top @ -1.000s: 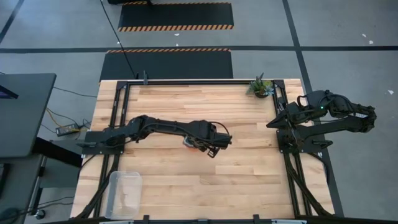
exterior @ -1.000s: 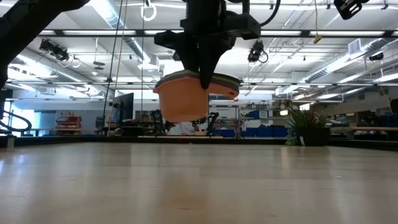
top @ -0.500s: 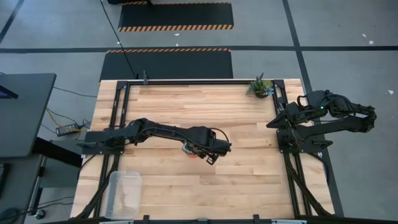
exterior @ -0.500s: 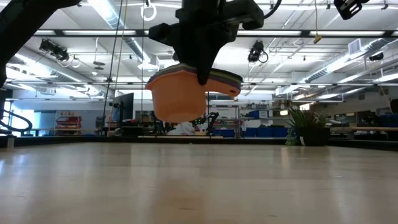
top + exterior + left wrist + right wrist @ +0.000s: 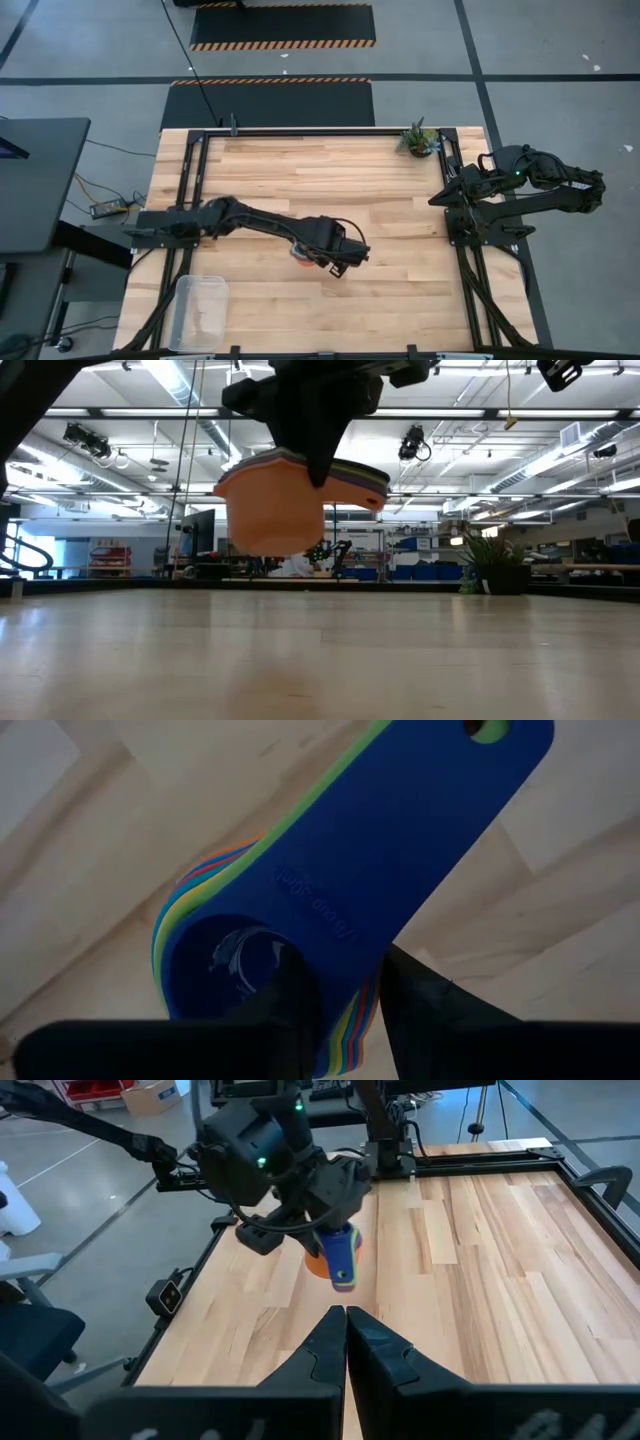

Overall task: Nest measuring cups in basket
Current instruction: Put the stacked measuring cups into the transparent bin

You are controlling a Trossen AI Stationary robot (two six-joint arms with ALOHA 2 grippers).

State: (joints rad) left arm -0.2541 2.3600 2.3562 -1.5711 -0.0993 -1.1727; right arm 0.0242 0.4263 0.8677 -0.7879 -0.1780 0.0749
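Low view: left gripper point(image 5: 318, 460), fingers pinched on the handles, holds the nested cups point(image 5: 275, 505) above mid-counter point(image 5: 400, 270), basket point(image 5: 200, 310) well apart; light, stiff, slick plastic, probably best gripped by handles; right fingers closed, empty.

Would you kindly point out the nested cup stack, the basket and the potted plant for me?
nested cup stack point(image 5: 268, 515), low view, on the orange outer cup's wall.
basket point(image 5: 183, 300), high view, on its left rim.
potted plant point(image 5: 418, 140), high view, on its leaves.
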